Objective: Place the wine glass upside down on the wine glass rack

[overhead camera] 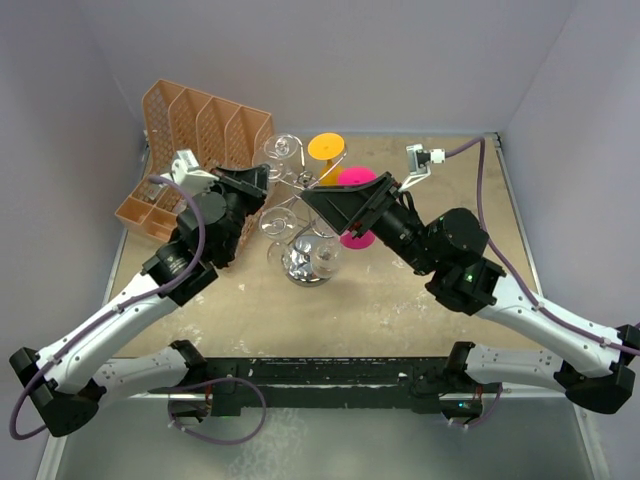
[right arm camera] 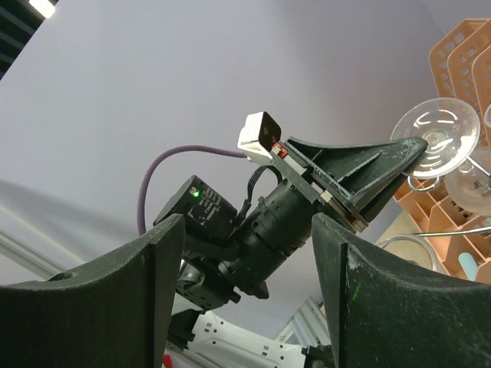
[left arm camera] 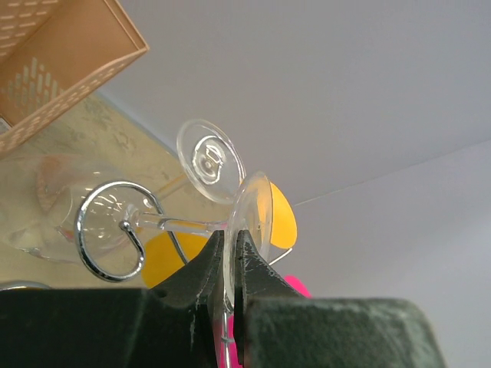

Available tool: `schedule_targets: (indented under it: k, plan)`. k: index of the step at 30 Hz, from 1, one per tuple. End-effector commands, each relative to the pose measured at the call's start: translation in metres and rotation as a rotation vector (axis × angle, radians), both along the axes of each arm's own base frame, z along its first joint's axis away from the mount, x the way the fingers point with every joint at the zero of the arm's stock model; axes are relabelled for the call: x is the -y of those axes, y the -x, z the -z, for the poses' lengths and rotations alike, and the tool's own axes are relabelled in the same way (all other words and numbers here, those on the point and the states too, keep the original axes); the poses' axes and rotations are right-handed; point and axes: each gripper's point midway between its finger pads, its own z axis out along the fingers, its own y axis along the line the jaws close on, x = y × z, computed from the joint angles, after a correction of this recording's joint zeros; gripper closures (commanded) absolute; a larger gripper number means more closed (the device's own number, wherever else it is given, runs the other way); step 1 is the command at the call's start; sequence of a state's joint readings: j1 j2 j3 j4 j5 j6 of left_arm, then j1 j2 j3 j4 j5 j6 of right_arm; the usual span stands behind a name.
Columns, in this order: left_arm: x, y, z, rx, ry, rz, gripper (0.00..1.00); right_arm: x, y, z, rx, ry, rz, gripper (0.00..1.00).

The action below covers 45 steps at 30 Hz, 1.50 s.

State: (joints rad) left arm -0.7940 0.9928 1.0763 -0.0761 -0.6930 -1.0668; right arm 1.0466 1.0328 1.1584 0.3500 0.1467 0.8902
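Note:
My left gripper (left arm camera: 229, 239) is shut on the rim of the clear wine glass's round foot (left arm camera: 257, 205). The glass's stem (left arm camera: 173, 225) runs left through a chrome scroll arm (left arm camera: 90, 253) of the wine glass rack. Its bowl (left arm camera: 42, 222) is blurred beyond the curl. In the top view the left gripper (overhead camera: 263, 179) is at the rack's upper arms, above the rack's round shiny base (overhead camera: 309, 264). My right gripper (overhead camera: 316, 198) is open and empty on the rack's right side. In the right wrist view its fingers (right arm camera: 165, 253) frame the left arm's wrist, whose tip meets a clear foot (right arm camera: 443, 129).
An orange plastic file organizer (overhead camera: 195, 135) stands at the back left. A second clear foot (left arm camera: 209, 159) hangs on the rack, with an orange glass (overhead camera: 327, 146) and a pink glass (overhead camera: 356, 238) close behind and to the right. Grey walls enclose the table.

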Motion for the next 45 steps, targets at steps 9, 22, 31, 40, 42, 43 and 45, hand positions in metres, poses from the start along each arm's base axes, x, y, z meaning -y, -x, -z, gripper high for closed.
schedule_targets:
  k: [9,22,31,40,42,43,45]
  plan:
    - [-0.041,0.001,-0.048,0.098,0.114,-0.102,1.0,0.008,0.005,-0.018,0.02,-0.072,-0.003,0.32]
    - [-0.058,0.019,-0.035,0.073,0.113,-0.105,1.0,0.004,0.002,-0.008,-0.012,-0.066,-0.004,0.33]
    - [-0.057,0.031,-0.025,0.023,0.035,-0.05,0.99,-0.002,-0.004,0.0,-0.038,-0.035,0.009,0.34]
    - [-0.054,0.03,-0.013,-0.005,0.007,-0.043,0.97,-0.001,-0.009,0.003,-0.061,-0.03,0.031,0.36]
    - [-0.052,0.029,-0.01,-0.012,-0.002,-0.035,0.95,0.0,-0.011,0.003,-0.067,-0.025,0.039,0.37]
    - [-0.051,0.029,-0.009,-0.015,-0.004,-0.03,0.95,-0.001,-0.011,0.004,-0.07,-0.023,0.042,0.37]
    - [-0.049,0.028,-0.005,-0.025,-0.011,-0.028,0.94,0.001,-0.012,0.003,-0.071,-0.025,0.047,0.37]
